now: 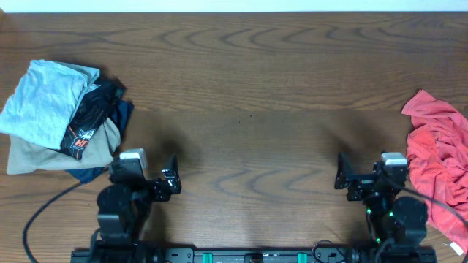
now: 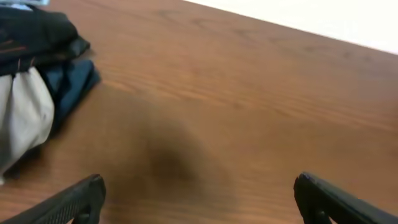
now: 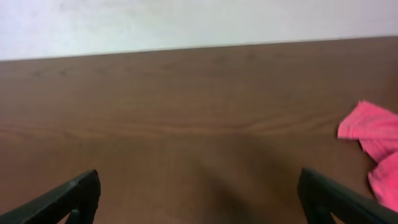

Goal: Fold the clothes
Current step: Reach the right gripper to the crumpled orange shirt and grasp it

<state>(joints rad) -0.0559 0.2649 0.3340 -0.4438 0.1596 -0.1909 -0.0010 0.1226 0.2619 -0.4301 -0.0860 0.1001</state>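
The red-orange T-shirt [image 1: 439, 164] lies crumpled at the table's right edge, to the right of my right arm. Part of it shows at the right of the right wrist view [image 3: 376, 146]. Its lettering and neck tag are hidden. My right gripper [image 1: 342, 175] is open and empty near the front edge, left of the shirt; its fingertips are wide apart in the right wrist view [image 3: 199, 196]. My left gripper [image 1: 172, 179] is open and empty at the front left; in the left wrist view [image 2: 199, 199] it is over bare wood.
A stack of folded garments sits at the left: a light blue-grey shirt [image 1: 44, 98] on top, then black [image 1: 91, 117], tan [image 1: 44, 155] and navy [image 1: 123, 115] pieces. The stack's edge shows in the left wrist view [image 2: 37, 74]. The wooden table [image 1: 248, 95] fills the view.
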